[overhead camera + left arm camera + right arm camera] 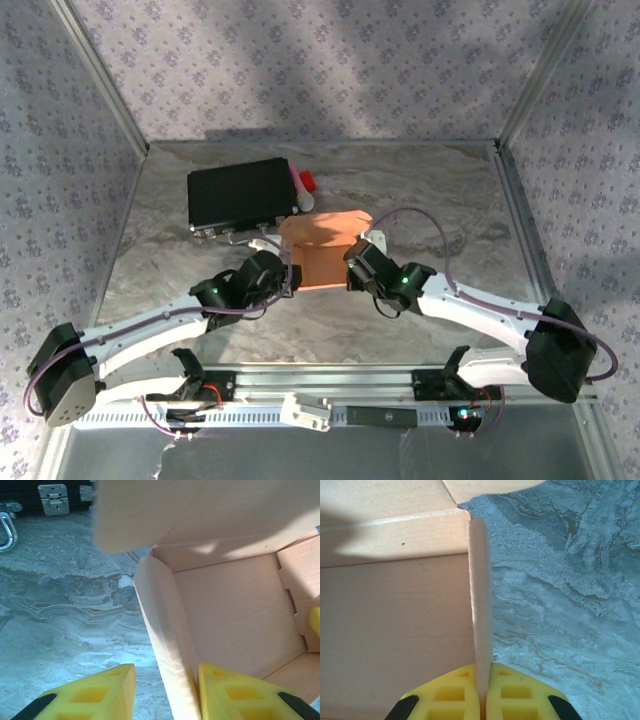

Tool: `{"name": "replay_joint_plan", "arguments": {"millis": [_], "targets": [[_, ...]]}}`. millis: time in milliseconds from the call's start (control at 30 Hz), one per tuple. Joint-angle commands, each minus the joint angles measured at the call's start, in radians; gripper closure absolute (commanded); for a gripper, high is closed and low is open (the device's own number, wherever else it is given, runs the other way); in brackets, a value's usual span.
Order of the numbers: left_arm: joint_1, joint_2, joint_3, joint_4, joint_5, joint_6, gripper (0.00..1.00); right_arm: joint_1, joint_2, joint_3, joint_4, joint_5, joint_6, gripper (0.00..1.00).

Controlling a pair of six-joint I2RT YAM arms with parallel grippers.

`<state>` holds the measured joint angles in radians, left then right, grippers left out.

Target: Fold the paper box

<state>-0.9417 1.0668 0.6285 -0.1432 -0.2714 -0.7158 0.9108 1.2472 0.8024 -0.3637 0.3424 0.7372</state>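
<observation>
1. Though spread, set astride the left wall of the paper box (230, 610) as the left claw (165, 672); one yellow finger (107, 685) outside over the surface (65, 610), clear of the wall; the other inside, against it.
2. At mid-surface, just beside the black case (243, 193): box open-topped, salmon-orange, a flap rising at its far side.
3. At right, right claw (481, 667) pressed together, pinching the box's right wall between both yellow fingers.

A flat black case (243, 197) with silver latches (53, 499) lies on the far left of a grey marbled worktop (440, 200). A small red-capped object (306, 181) sits just beside its right edge.
</observation>
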Motion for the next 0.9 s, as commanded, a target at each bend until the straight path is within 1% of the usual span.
{"name": "replay_joint_plan", "arguments": {"millis": [0,67,167,333,600,700,767,800,867], "targets": [[0.015,-0.015,-0.027,0.137,0.075,-0.009,0.63,-0.015,-0.011,0.024,0.027,-0.071,0.022,1.00],[0.015,-0.012,-0.035,0.164,0.092,-0.009,0.63,-0.037,-0.010,0.020,0.044,-0.116,0.022,1.00],[0.015,0.001,-0.036,0.175,0.107,-0.008,0.62,-0.047,-0.009,0.024,0.049,-0.138,0.020,1.00],[0.014,0.034,-0.040,0.178,0.124,-0.009,0.64,-0.041,-0.017,0.026,0.044,-0.128,0.019,1.00],[0.011,0.065,-0.026,0.127,0.109,0.007,0.71,-0.035,-0.053,0.037,0.021,-0.097,0.018,1.00],[0.002,0.081,-0.009,0.115,0.107,0.023,0.76,-0.021,-0.051,0.052,0.009,-0.082,0.009,1.00],[-0.005,0.112,0.029,0.052,0.081,0.029,0.80,-0.006,-0.043,0.064,-0.003,-0.061,0.001,1.00],[-0.011,0.129,0.050,0.023,0.063,0.030,0.84,0.003,-0.037,0.071,-0.008,-0.047,-0.001,1.00],[-0.032,0.166,0.090,-0.039,0.010,0.032,0.98,0.024,-0.021,0.084,-0.023,-0.015,-0.005,1.00]]}}
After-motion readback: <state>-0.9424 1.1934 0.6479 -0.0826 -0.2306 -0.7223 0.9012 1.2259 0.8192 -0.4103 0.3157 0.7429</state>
